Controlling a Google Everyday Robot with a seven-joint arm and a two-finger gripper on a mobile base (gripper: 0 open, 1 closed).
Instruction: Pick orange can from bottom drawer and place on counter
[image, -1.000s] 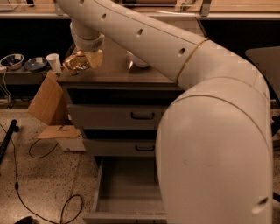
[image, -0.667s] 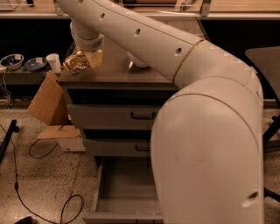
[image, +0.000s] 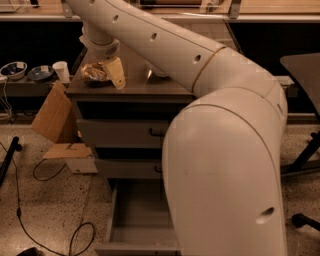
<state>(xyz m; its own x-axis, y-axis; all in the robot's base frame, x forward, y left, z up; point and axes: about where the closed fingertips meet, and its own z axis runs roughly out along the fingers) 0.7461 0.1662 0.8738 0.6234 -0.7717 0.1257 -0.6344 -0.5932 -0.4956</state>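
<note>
My gripper (image: 106, 71) is at the left end of the counter (image: 150, 89), at the end of the white arm that reaches in from the lower right. An orange-brown shiny can (image: 94, 72) is right at the gripper, on the counter's left edge. It rests on the top. The bottom drawer (image: 135, 220) is pulled out below; the grey inside that shows is bare, and my arm's bulk hides its right part. The two upper drawers are closed.
A small shiny pale object (image: 152, 75) sits on the counter behind the arm. A low shelf at the left holds two bowls (image: 13, 69) and a white cup (image: 61, 71). Cardboard (image: 54, 117) leans on the cabinet's left side. Cables (image: 50, 172) lie on the floor. A chair base (image: 305, 162) stands at the right.
The gripper has opened and the can has shifted a little at the counter's left end. The arm's big near segment has swung left and now covers more of the drawers.
</note>
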